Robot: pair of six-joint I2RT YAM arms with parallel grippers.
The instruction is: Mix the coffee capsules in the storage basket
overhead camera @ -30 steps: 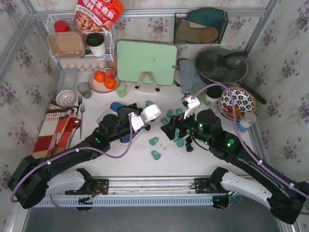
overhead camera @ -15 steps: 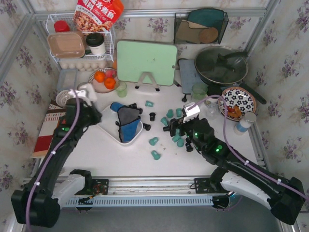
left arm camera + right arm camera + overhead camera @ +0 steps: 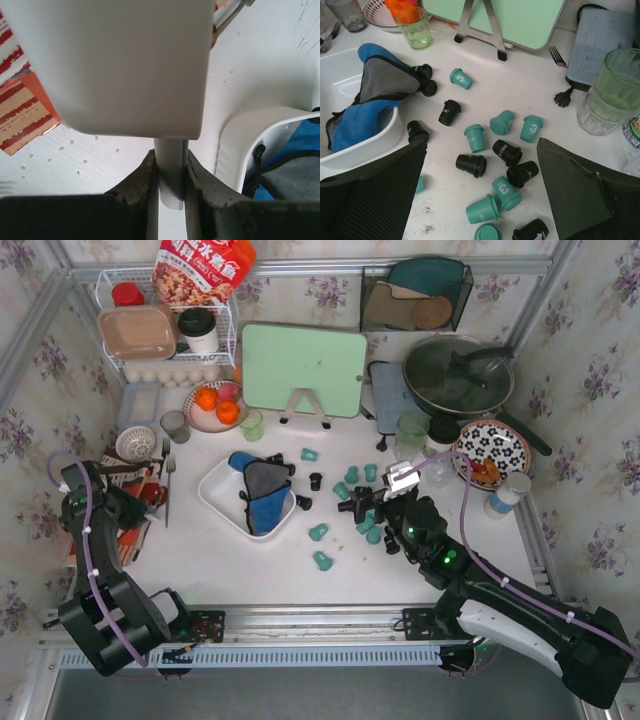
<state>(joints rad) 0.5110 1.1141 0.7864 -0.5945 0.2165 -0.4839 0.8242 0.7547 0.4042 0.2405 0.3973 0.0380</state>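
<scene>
The storage basket (image 3: 215,502) is a white dish left of centre, with a blue and grey cloth (image 3: 262,498) in it; its rim also shows in the left wrist view (image 3: 260,131). Teal and black coffee capsules (image 3: 320,532) lie scattered on the table right of the basket. My right gripper (image 3: 365,508) hangs open over them. In the right wrist view (image 3: 482,190), teal capsules (image 3: 474,137) and black capsules (image 3: 471,165) lie between its fingers. My left gripper (image 3: 148,498) is far left over the striped cloth. It is shut on the thin stem (image 3: 170,170) of a white flat tool (image 3: 115,65).
A striped cloth (image 3: 115,505) and cutlery lie at the left. Green cups (image 3: 251,424) (image 3: 412,427), a green board on a stand (image 3: 303,370), a fruit bowl (image 3: 213,405), a lidded pan (image 3: 458,375) and a flowered plate (image 3: 490,452) stand behind.
My left arm has swung from above the basket back to the far left edge, still holding the white tool. My right gripper has stayed over the capsules, pulled back slightly.
</scene>
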